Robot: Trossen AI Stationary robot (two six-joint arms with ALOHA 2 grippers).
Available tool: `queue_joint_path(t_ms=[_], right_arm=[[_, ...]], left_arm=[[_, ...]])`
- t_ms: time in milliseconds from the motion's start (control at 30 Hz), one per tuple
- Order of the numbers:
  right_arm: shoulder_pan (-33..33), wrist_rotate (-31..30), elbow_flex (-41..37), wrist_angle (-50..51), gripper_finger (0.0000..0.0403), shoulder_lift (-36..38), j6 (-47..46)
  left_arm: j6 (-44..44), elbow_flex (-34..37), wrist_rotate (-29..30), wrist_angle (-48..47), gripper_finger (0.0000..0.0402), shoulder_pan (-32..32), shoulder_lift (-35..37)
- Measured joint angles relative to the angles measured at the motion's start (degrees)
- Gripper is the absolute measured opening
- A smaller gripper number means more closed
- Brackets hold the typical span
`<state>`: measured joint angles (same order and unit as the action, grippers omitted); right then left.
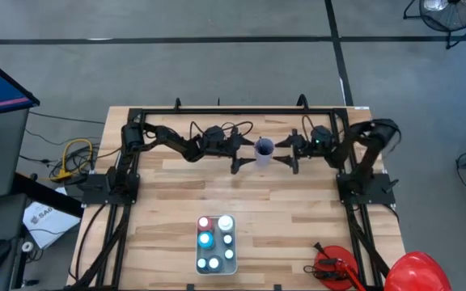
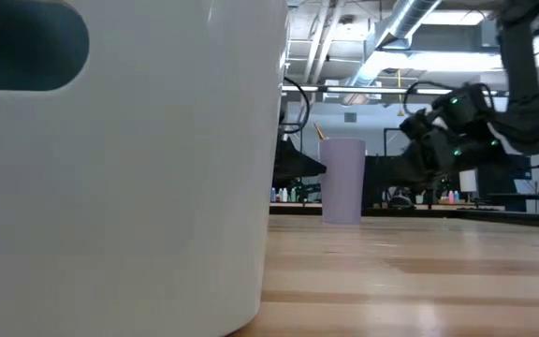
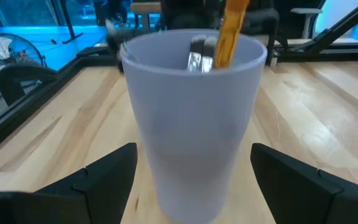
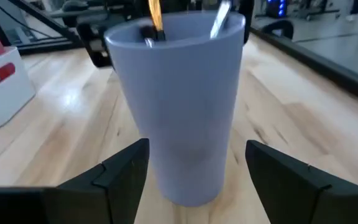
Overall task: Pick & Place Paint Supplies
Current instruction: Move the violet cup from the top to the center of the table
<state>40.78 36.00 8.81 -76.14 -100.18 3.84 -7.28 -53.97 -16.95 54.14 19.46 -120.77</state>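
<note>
The wooden desk (image 1: 298, 210) carries everything here, with a dark frame running along its far edge and down both sides. The two dark arms reach in from the far corners and meet near the middle of the far edge.

A white tray (image 1: 217, 243) sits near the middle of the near edge. In the low view its white wall (image 2: 120, 187) fills the left of the picture, right up against the camera. Paint bottles (image 1: 215, 242) stand upright in the tray, white caps up, in red, white, teal and light blue, packed side by side.

A pale lavender cup (image 1: 264, 149) stands upright close to the middle of the far edge, between the two grippers. Inside it lean brushes: one with a yellow-orange handle (image 3: 232, 31) and a silver ferrule, and another whose metal part (image 4: 220, 18) pokes above the rim.

The left gripper (image 3: 194, 177) sits on one side of the cup with its fingers spread wide, one to either side of the cup's lower wall; they do not appear to press on it. The right gripper (image 4: 197, 171) faces it from the opposite side, its fingers likewise parted and flanking the cup without visibly touching.

At the near right corner lies a red reel-like thing (image 1: 334, 265), and just off that corner a large red rounded helmet (image 1: 415, 271).
</note>
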Motion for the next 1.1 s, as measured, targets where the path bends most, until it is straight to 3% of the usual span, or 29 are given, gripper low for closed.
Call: queue_joint_path(t_ms=[367,1100], right_arm=[[-0.90,0.28,3.15,-11.14,0.0260,-11.85,-2.19],[-2.52,-0.25,4.11,-11.10,0.0260,-12.66,-1.79]], left_arm=[[0.52,-0.79,0.00,0.25,0.0310,0.00,0.04],[0.67,-0.68,0.05,-0.07,0.0310,-0.26,0.04]])
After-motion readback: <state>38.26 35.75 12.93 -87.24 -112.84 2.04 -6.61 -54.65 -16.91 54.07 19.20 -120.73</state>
